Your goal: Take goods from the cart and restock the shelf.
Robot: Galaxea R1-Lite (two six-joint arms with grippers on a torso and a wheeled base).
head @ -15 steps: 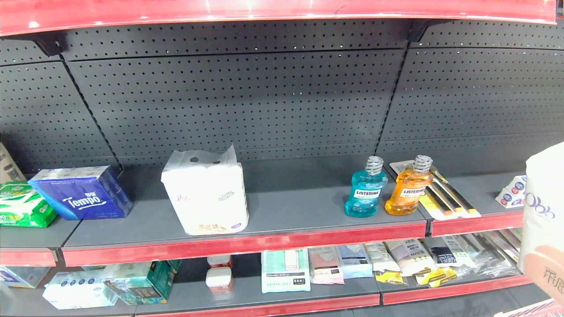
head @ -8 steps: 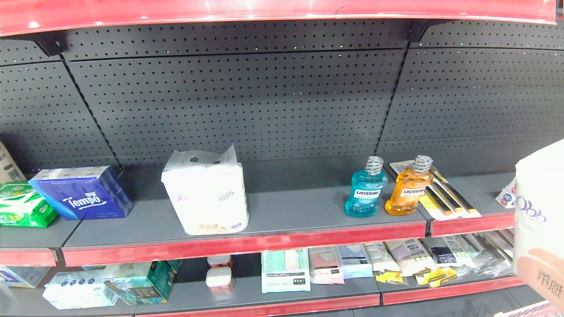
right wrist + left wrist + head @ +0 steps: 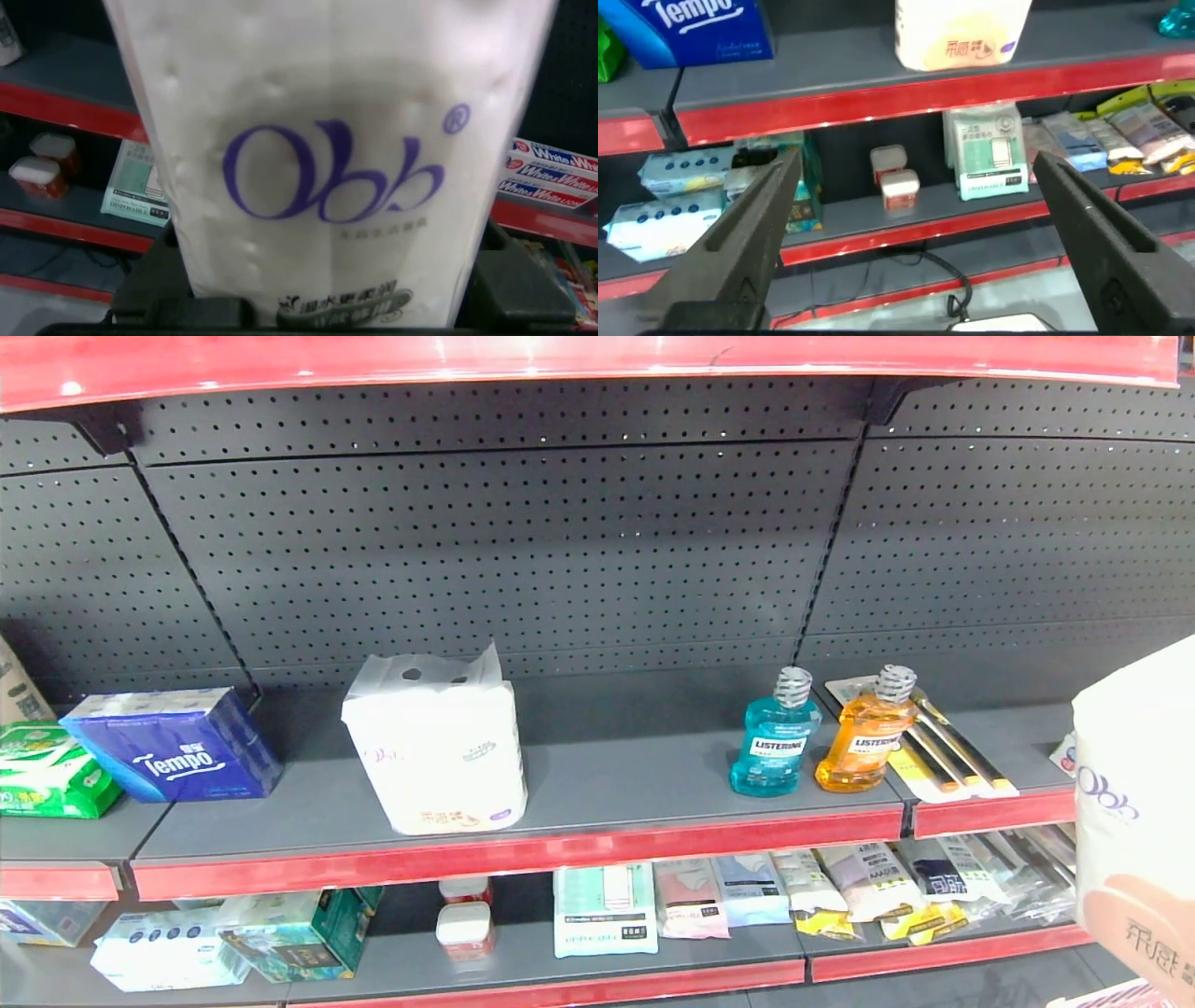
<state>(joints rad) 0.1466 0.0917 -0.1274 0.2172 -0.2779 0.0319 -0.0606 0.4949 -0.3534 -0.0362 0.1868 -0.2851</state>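
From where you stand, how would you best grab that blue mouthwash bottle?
Probably by the narrow neck under the cap of the blue mouthwash bottle, coming from the front. It stands upright near the shelf edge; the orange bottle crowds its wide base, but the necks leave a gap for the left fingers.
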